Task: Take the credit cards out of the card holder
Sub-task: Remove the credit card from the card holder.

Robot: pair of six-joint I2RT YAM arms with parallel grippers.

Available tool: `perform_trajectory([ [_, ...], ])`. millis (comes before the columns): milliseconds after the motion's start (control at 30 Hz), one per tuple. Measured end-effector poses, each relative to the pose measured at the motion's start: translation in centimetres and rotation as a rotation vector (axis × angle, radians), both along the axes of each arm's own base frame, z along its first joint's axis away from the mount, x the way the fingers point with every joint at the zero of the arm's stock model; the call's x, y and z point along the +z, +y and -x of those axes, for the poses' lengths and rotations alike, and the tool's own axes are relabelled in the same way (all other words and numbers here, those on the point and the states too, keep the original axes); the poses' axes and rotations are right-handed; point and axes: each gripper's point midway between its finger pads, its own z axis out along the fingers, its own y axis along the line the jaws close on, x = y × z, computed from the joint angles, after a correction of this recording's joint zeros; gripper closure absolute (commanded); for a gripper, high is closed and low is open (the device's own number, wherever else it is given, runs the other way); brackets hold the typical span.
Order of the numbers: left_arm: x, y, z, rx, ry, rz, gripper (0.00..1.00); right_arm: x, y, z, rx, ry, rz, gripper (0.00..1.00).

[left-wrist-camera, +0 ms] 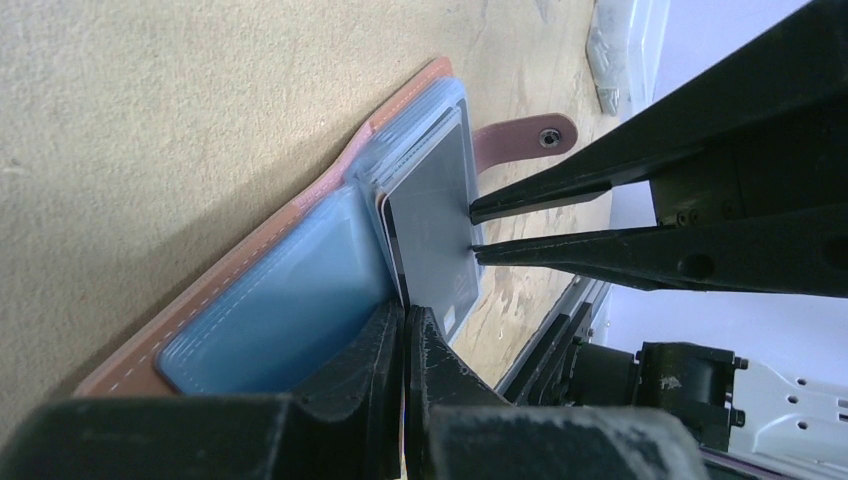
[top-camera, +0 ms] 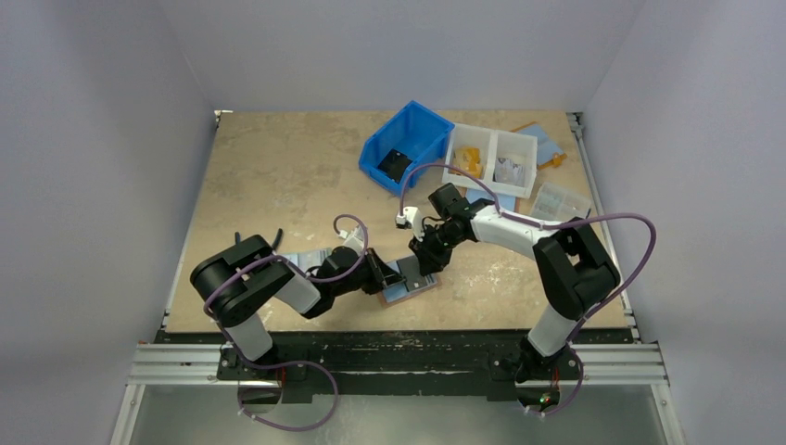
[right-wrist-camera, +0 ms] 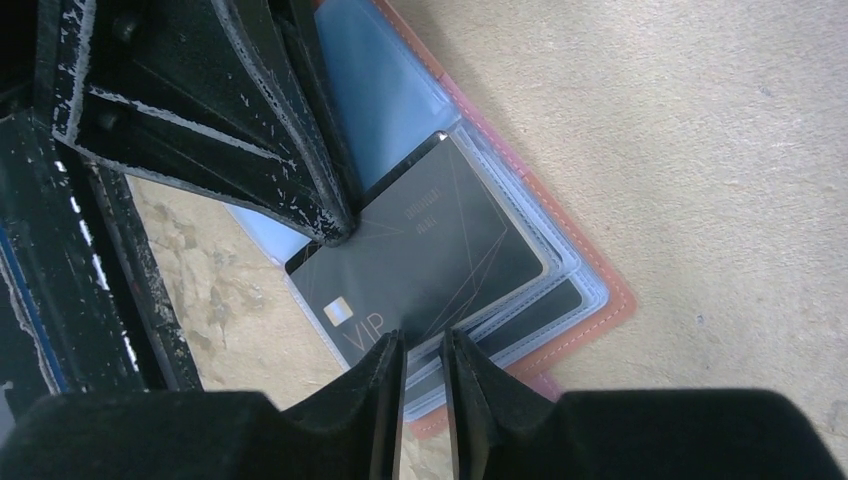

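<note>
At six o'clock on the table (top-camera: 278, 176), our left gripper (left-wrist-camera: 405, 325) clamps the open card holder (left-wrist-camera: 270, 290). Our right gripper (right-wrist-camera: 424, 350), jaws parted, straddles the edge of the VIP card (right-wrist-camera: 420, 260), which we judge stiff and slippery.

Card holder (top-camera: 417, 283) lies on the table (top-camera: 278, 185) near front; bin (top-camera: 405, 144) well behind it.

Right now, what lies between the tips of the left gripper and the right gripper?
A dark card marked VIP, lying on the open card holder. The right wrist view shows it reaching both.
</note>
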Motion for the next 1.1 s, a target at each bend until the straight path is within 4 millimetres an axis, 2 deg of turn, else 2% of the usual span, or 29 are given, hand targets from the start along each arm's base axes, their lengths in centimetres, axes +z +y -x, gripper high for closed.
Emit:
perform_trajectory([
  [267,0.5,0.3,0.3,-0.079,-0.108,-0.055,1.0,0.8,-1.0,0.3,0.017,0.042,-0.054,0.5],
  [367,0.9,0.7,0.4,-0.12,-0.178,-0.11,1.0,2.2,-1.6,0.1,0.024,0.025,-0.096,0.43],
  [467,1.5,1.2,0.3,-0.166,-0.257,-0.176,1.0,4.5,-2.1,-0.5,0.035,-0.034,-0.157,0.28],
  [600,2.4,1.5,0.0,-0.229,-0.358,-0.256,1.0,6.6,-2.2,-0.5,0.079,-0.122,-0.226,0.16],
  [767,3.3,1.7,-0.1,-0.312,-0.476,-0.324,1.0,7.1,-2.2,0.8,0.159,-0.197,-0.285,0.12],
  [900,3.9,1.8,0.4,-0.384,-0.561,-0.355,1.0,6.4,-2.4,1.1,0.2,-0.223,-0.295,0.11],
  [1100,4.7,1.3,1.3,-0.47,-0.658,-0.357,1.0,6.6,-2.7,0.7,0.234,-0.261,-0.322,0.11],
])
